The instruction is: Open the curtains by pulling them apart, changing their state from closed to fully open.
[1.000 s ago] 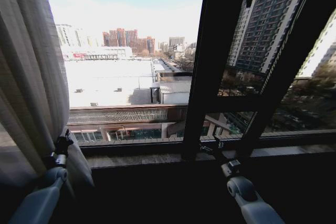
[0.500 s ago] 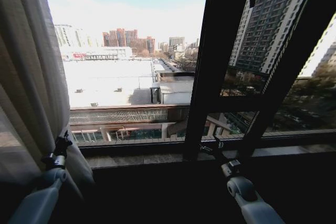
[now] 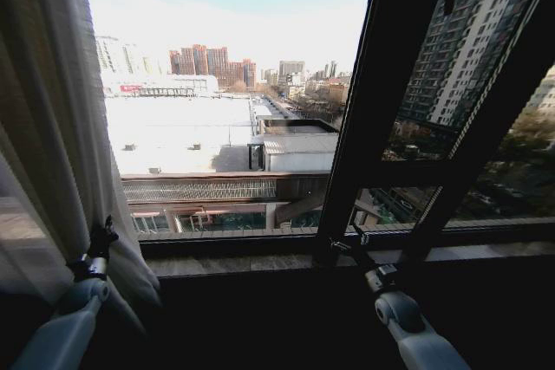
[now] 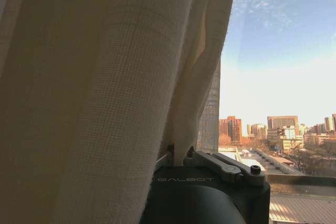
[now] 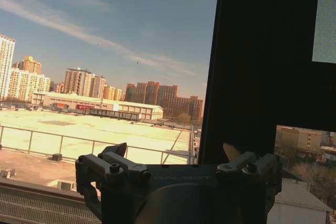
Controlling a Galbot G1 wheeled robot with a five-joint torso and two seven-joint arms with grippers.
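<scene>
Left gripper (image 3: 102,240) pinched on curtains (image 3: 52,145), fabric caught between fingers, bunched at window's left edge. Pleats run vertically; pull direction leftward, left arm nearer. Right gripper (image 3: 357,240) spread, empty, at sill (image 3: 243,262) beside dark window frame (image 3: 364,127).

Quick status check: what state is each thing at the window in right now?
Sheer white pleated curtain: bunched at the window's left side, glass uncovered.
Left tool: at the curtain's inner edge, fabric between its fingers.
Right tool: open, empty, near the dark window frame.
</scene>
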